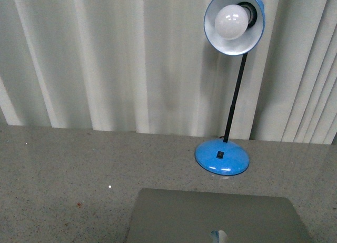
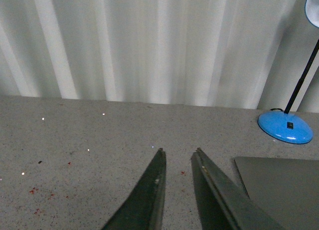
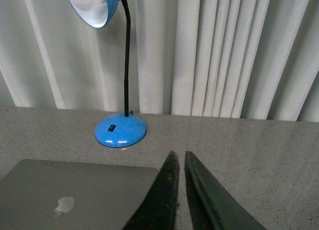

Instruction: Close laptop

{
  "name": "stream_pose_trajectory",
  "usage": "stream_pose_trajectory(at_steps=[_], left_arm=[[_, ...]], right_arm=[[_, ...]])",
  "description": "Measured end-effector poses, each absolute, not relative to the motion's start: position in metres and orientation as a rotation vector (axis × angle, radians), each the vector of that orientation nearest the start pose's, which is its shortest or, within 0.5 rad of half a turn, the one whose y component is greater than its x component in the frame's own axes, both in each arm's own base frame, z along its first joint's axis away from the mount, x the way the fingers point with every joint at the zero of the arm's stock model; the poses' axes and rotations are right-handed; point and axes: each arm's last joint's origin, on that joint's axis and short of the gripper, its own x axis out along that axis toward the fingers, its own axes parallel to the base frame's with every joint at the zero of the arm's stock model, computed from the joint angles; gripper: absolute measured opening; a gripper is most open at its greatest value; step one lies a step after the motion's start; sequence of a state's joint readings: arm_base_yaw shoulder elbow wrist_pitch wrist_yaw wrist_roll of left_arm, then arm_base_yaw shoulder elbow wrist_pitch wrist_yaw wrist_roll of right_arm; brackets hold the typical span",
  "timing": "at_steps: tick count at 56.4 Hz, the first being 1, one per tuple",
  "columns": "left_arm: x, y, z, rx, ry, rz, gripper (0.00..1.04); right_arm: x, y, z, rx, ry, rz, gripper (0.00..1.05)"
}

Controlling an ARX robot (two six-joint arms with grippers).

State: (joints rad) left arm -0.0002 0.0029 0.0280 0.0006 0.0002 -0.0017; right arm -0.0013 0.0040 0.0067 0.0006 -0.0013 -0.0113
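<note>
- Left fingers (image 2: 149, 200): two long, dark grey-green blades tapering to narrow tips, with smooth flat faces and a paler sheen along the inner edges.
- Right fingers (image 3: 164, 195): the same tapered, dark blade shape, nearly black, with faint speckling on one inner face.
</note>
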Motion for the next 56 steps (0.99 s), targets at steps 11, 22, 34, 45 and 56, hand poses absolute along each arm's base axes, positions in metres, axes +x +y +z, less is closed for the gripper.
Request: stream_pose_trajectory(at_steps=[11,22,34,45,56], left_arm=[[0.0961,0.0000,0.1729,-0.002,-0.026,0.000,0.71],[0.0961,0.0000,0.1729,-0.001,-0.026,0.000,0.98],[0.0961,0.0000,0.1729,-0.001,-0.026,0.000,0.98],[0.0961,0.0000,0.1729,-0.001,-0.026,0.000,0.98],[0.0961,0.0000,0.1729,-0.001,-0.026,0.000,0.98]], right_arm=[[0.0975,-0.0001,0.1655,-0.011,-0.003,0.000,0.66],[0.0975,-0.0001,0.1655,-0.010,-0.003,0.000,0.98],[0.0975,-0.0001,0.1655,-0.011,-0.003,0.000,0.97],[0.0975,-0.0001,0.1655,-0.011,-0.003,0.000,0.97],[0.0975,-0.0001,0.1655,-0.011,-0.003,0.000,0.97]])
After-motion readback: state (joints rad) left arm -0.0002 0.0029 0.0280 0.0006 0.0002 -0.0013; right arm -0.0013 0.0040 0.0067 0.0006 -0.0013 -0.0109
